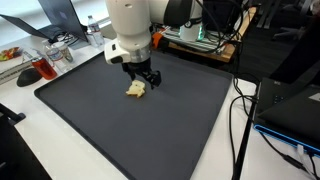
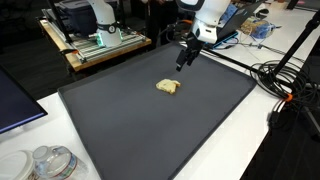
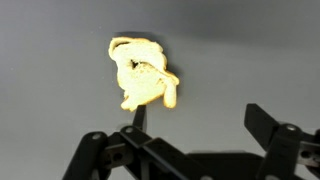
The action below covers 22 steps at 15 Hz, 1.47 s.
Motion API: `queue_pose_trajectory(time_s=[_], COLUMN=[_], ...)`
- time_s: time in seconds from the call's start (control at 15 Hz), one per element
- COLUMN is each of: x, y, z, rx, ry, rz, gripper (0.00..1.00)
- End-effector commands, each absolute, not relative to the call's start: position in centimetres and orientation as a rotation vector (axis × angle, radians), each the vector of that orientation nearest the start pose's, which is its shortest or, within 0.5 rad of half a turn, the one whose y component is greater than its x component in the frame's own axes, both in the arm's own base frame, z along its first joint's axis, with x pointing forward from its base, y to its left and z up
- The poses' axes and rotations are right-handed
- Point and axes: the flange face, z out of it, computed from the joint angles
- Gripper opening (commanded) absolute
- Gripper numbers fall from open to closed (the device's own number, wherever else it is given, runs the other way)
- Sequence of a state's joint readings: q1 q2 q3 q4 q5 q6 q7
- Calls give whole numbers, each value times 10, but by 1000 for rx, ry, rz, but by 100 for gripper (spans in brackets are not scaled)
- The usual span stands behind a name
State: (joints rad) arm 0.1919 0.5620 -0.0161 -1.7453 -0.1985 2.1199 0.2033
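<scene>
We find the gripper [image 3: 196, 112] spread wide in the wrist view. Its fingers [image 3: 262, 122] stand well apart, with only bare dark mat [image 3: 230, 60] between them. It holds nothing. The yellow lump [image 3: 143, 73] lies flat on the mat outside the gap, at about eleven o'clock from the gripper's midpoint. One fingertip shows just below the lump's lower edge, and this view alone does not tell us whether they touch.

In both exterior views the gripper [image 1: 148, 80] [image 2: 183, 60] hangs above the mat [image 1: 190, 130] [image 2: 130, 130], pointing down. The lump [image 1: 136, 89] [image 2: 168, 87] sits at roughly seven o'clock from it. One exterior view shows mat between the lump and the fingertips, so we record them as apart.

Left to right, an exterior view shows a small red item [image 1: 42, 70] at nine o'clock off the mat, too small to identify, then the white arm [image 1: 130, 25], then cables [image 1: 238, 120] at three o'clock. An exterior view shows clear tubs [image 2: 50, 162] at seven o'clock, a wooden cart [image 2: 100, 50] at eleven and a tangle of cables [image 2: 285, 80] at three. The wrist view shows none of these, but it alone shows the lump's crumpled surface.
</scene>
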Motion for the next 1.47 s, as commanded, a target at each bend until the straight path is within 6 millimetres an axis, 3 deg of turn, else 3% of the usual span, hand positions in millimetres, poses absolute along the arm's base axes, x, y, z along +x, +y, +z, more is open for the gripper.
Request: queue_pose_trajectory(time_s=[0.0,0.33,0.67,1.13,1.4], x=[641,643,654,682,697], y=[135,179,205,189,165], z=[251,245,216,171,177], rx=[-3432,-3589,-3644,-3691,-3622], ry=[-170,-82,119,251,159], rz=[310,368,395,324,383], gripper=[100,100,100,100,100])
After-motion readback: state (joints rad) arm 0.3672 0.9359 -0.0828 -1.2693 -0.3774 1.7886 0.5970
